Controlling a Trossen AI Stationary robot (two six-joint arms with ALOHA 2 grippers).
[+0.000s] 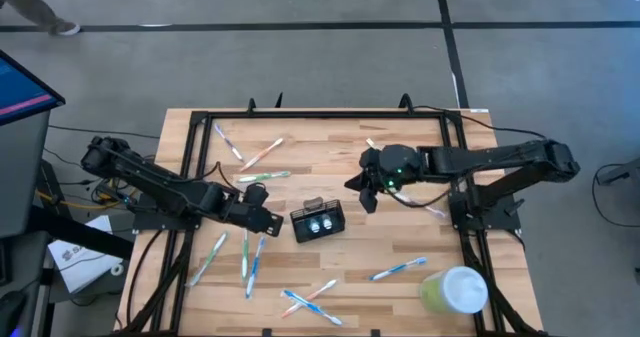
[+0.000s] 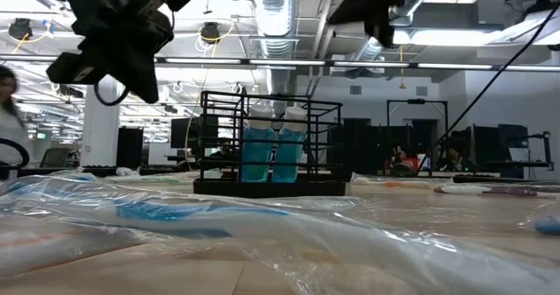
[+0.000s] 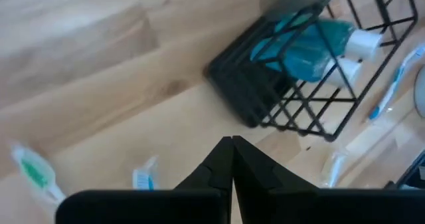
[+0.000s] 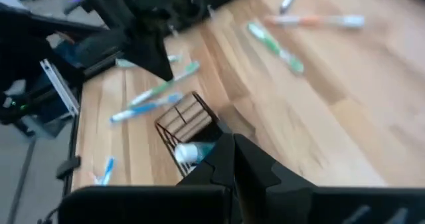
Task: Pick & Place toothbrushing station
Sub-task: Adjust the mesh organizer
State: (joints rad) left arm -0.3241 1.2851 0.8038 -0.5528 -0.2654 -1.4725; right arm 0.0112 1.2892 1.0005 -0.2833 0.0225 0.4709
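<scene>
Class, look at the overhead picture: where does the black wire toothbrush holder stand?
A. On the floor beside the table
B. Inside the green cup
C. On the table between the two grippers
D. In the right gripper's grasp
C: the toothbrush holder stands on the wooden table, with the left gripper and right gripper on either side, neither holding it.
</scene>
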